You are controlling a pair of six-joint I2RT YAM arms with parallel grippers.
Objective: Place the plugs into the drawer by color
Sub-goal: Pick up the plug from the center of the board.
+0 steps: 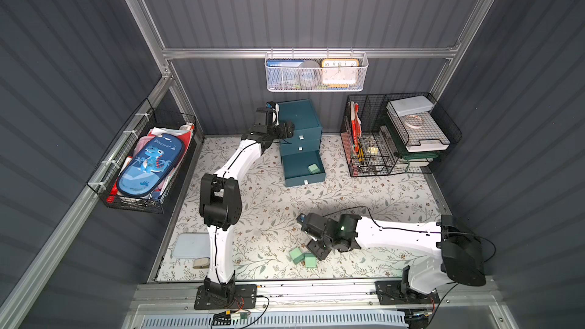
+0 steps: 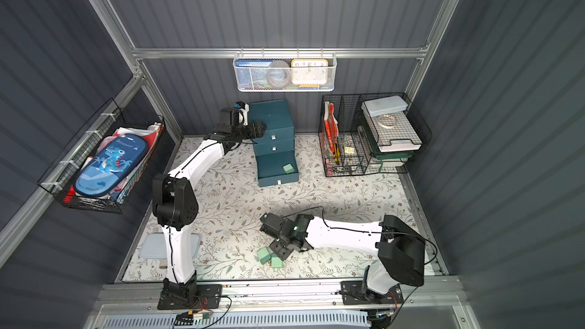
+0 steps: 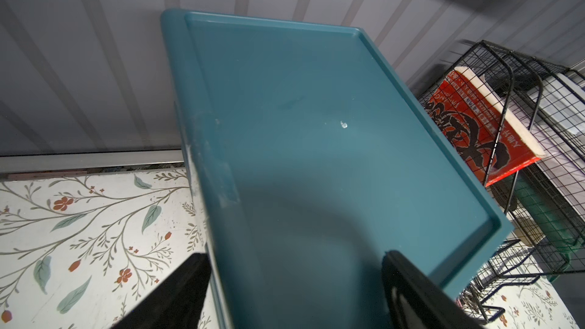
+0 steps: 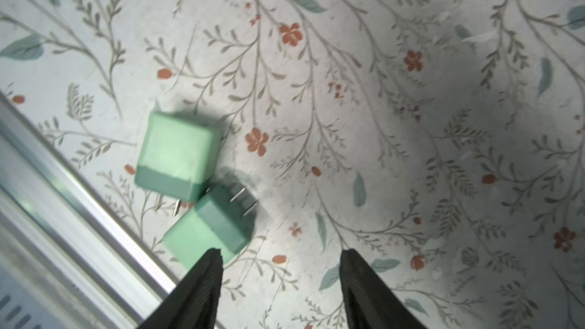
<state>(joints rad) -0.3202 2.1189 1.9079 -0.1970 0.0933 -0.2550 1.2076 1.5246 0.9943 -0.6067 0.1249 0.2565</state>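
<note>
Lister: Item one, right gripper (image 4: pixel 281 253): two black ridged fingers (image 4: pixel 202 286), set moderately wide apart, nothing between them, hovering over the pale floral-print mat (image 4: pixel 380 90).

Checker: And the stock beneath it?

Lister: Item two, a pair of mint-green rounded-cube plastic plugs (image 2: pixel 264 254) with short metal prongs. Of these, the nearer plug (image 4: pixel 205 235) lies just beside one finger, outside the gap; the farther plug (image 4: pixel 179 153) appears to touch it at a corner. Both rest near the silver front rail (image 4: pixel 79 200).

Checker: Destination?

Lister: Item three, dark teal three-drawer box cabinet (image 1: pixel 302 118) at the back of the mat. Its bottom drawer (image 1: pixel 294 181) is pulled out with a third mint-green plug (image 1: pixel 313 168) inside, toward one side. Upper two drawers shut; no pink or blue plug in view. Item four, left gripper (image 3: pixel 294 254), jaws spread wide at the cabinet's top corner; whether it touches cannot be told.

Checker: Handling note for the pick?

Lister: Judged step: collecting the nearer plug. The gripper should shift sideways until that plug sits centred in the gap, turn to meet two flat plastic faces rather than the prongs, then lower. The neighbour leaves little room, so faces clear of it are the better choice, and a slow descent would avoid nudging either plug toward the rail. Lift straight, then release over the open bottom drawer, green with green.
</note>
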